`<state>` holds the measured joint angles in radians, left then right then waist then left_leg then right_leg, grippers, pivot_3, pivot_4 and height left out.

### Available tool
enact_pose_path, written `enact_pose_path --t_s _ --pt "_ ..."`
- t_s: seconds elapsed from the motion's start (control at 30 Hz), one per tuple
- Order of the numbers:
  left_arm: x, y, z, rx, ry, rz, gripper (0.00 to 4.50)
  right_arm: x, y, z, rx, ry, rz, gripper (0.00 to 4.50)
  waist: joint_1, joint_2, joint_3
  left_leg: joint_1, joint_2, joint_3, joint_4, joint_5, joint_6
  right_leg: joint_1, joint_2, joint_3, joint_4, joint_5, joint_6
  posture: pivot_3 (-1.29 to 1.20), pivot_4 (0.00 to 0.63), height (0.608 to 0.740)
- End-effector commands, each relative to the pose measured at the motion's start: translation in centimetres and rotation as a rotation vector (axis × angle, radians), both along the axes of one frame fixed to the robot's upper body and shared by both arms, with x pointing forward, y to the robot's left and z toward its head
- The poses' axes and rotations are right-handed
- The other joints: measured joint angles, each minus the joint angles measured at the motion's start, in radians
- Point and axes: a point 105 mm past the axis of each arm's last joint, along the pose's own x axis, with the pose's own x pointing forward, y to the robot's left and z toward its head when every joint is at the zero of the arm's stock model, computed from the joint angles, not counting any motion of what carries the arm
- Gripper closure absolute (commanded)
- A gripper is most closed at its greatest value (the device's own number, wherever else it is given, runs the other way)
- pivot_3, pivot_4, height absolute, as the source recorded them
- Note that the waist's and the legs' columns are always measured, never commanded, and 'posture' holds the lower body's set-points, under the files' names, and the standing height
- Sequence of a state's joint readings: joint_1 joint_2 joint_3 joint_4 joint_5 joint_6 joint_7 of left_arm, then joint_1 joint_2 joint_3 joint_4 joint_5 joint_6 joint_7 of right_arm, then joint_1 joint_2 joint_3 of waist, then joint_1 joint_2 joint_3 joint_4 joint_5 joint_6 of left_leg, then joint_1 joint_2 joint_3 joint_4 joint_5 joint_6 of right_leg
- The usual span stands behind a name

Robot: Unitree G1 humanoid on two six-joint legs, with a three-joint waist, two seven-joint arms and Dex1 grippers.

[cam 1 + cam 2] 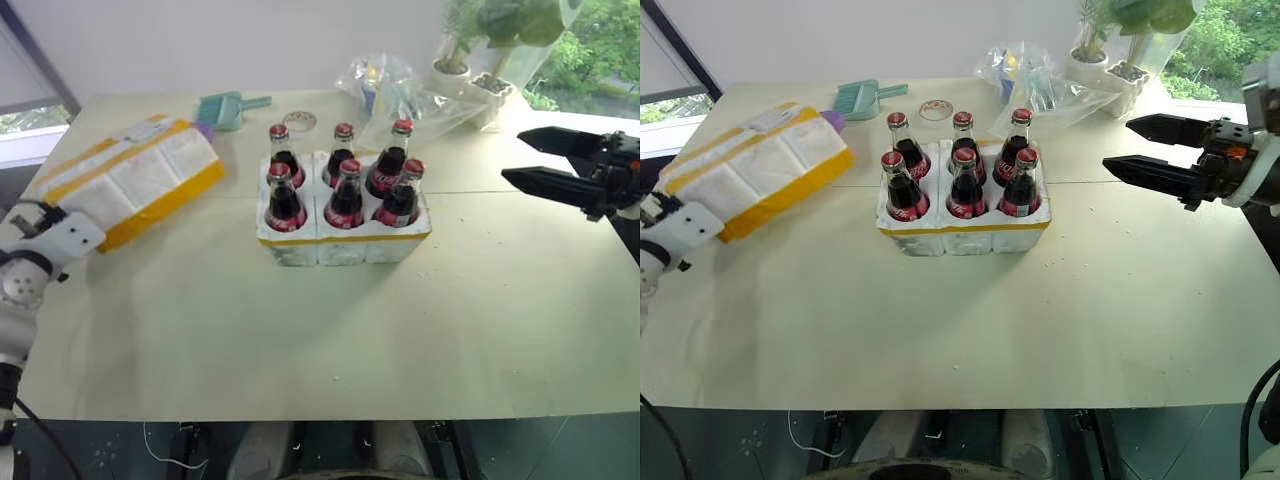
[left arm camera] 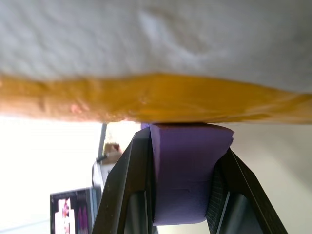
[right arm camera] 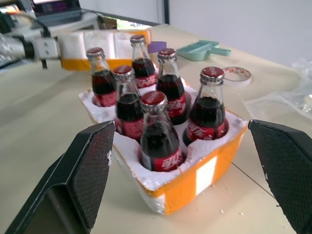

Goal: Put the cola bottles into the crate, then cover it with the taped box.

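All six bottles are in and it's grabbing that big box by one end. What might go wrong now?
The left gripper pinches only the purple edge of the taped box, so the box could twist or slip free. The cola bottles stand tall above the crate; a badly lined-up box might knock them over.

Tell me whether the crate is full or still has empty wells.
Full. All six wells of the crate hold upright cola bottles, three in each of two rows; the right wrist view shows no empty well.
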<state>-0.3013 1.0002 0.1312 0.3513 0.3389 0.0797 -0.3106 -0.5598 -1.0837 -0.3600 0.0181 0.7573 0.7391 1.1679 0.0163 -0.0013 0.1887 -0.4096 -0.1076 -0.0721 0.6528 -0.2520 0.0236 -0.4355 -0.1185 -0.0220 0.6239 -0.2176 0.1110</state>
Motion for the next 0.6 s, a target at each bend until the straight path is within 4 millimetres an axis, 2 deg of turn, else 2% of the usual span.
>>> enact_pose_path --t_s 0.03,0.13,0.23,0.4,0.6 --pt "0.7 -2.6 8.0 0.005 -0.204 -0.128 3.37 -0.1 -0.6 0.7 -0.029 -0.043 -0.017 0.00 -0.002 -0.001 0.000 0.000 0.000 0.000 0.000 0.000 0.000 0.000 0.000 0.000 0.000 0.000 0.000 0.00 0.150 0.740" --pt "0.9 -6.8 12.0 -0.023 -0.279 -0.305 3.37 0.0 -0.7 0.7 -0.021 -0.046 -0.024 0.00 -0.004 -0.001 0.000 -0.001 0.000 0.000 0.000 0.000 0.000 -0.001 0.000 0.000 0.000 0.000 0.000 0.00 0.150 0.740" --pt "0.6 -10.9 13.9 -0.047 -0.283 -0.460 3.37 0.1 -0.7 0.4 -0.022 -0.051 -0.031 0.00 -0.006 -0.001 0.000 -0.001 0.000 0.000 0.000 0.000 0.000 -0.001 0.000 0.000 0.000 0.000 0.000 0.00 0.150 0.740" --pt "-0.4 -16.5 13.9 0.050 -0.195 -0.660 3.37 0.4 -0.8 0.2 -0.012 -0.055 -0.043 0.00 -0.011 0.000 0.000 0.000 0.000 0.001 0.000 0.001 0.000 -0.001 0.001 0.000 0.002 0.000 0.000 0.00 0.150 0.740" --pt "-0.8 -19.7 12.9 0.209 -0.120 -0.722 3.37 0.5 -0.7 0.1 0.016 -0.062 -0.051 0.00 -0.005 -0.001 0.000 0.000 0.000 0.001 0.001 0.001 0.000 0.000 0.001 0.000 0.003 0.000 0.000 0.00 0.150 0.740"
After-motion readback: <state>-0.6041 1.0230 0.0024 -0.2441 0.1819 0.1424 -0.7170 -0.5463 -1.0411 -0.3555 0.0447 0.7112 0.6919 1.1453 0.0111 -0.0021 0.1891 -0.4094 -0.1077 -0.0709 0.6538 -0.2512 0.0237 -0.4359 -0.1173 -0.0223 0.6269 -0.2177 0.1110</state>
